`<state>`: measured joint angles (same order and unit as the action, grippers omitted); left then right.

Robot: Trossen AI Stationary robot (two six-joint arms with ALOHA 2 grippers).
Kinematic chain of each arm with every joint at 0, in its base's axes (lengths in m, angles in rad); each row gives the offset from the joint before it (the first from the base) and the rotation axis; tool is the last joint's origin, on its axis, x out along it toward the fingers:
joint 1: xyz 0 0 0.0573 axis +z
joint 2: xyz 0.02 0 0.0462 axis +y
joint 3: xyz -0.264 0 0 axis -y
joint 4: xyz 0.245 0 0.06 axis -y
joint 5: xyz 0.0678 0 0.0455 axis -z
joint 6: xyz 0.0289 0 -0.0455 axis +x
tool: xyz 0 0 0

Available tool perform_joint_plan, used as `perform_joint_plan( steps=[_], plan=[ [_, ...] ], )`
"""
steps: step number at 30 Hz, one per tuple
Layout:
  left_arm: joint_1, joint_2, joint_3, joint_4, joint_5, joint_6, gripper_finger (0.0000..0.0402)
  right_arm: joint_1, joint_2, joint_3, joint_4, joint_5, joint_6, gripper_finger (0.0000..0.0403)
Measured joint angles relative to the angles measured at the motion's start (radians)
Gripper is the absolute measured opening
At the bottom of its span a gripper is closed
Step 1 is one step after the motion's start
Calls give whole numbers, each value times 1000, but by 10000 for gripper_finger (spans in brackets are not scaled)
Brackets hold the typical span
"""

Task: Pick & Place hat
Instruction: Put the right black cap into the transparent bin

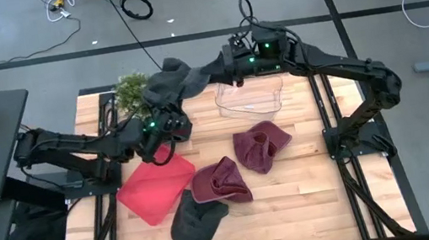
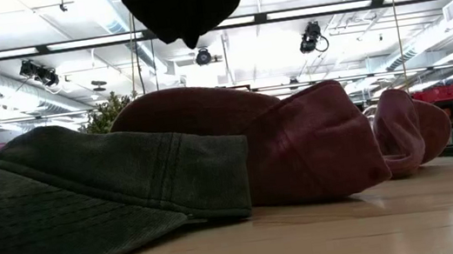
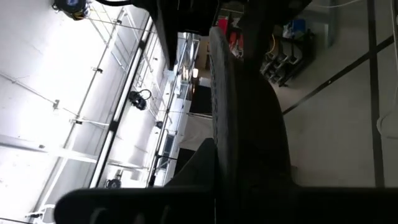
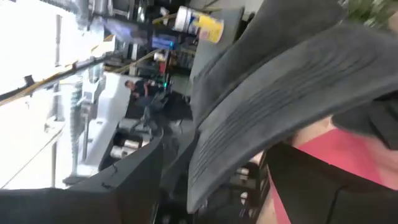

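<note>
A dark grey hat [image 1: 174, 79] is up in the air over the table's far left part, between both grippers. In the low view the dark grey hat [image 2: 184, 5] hangs at the top of the picture. My left gripper [image 1: 164, 110] is shut on its left side from below. My right gripper [image 1: 222, 66] is closing on its right end. Both wrist views are filled by it: the hat's edge [image 3: 230, 112] and the stitched brim [image 4: 267, 93]. On the table lie two maroon hats [image 1: 261, 145] [image 1: 219, 180] and a dark green hat [image 1: 195, 218]. My left gripper holds the dark grey hat by its crown side [image 3: 239, 155], coming at it from below and the table's left; the fingers themselves are hidden behind the hat. The hat is lifted clear. My right gripper has the hat's brim [image 4: 249, 124] between the two open fingers, reaching level from the table's right. The brim stands on edge and the crown hangs toward the left gripper.
A clear plastic bin [image 1: 249, 98] stands just right of the held hat, below my right wrist. A pink-red tray [image 1: 155, 188] lies near left, a small green plant [image 1: 132, 90] at the far left. The table's near right part is bare wood [image 1: 312, 199].
</note>
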<state>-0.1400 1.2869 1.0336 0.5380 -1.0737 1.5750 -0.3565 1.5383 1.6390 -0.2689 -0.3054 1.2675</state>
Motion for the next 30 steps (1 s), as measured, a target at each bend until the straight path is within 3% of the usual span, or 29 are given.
perform_joint_plan(
  steps=[7,16,30],
  plan=[
    [-2,0,0,0,2,-12,11,-15,13,0,6,1,34,231],
    [-1,1,0,-11,17,-73,23,-13,20,0,35,9,-55,18],
    [-87,-11,0,-5,-19,-311,165,-44,12,2,53,25,-140,6]
  ],
)
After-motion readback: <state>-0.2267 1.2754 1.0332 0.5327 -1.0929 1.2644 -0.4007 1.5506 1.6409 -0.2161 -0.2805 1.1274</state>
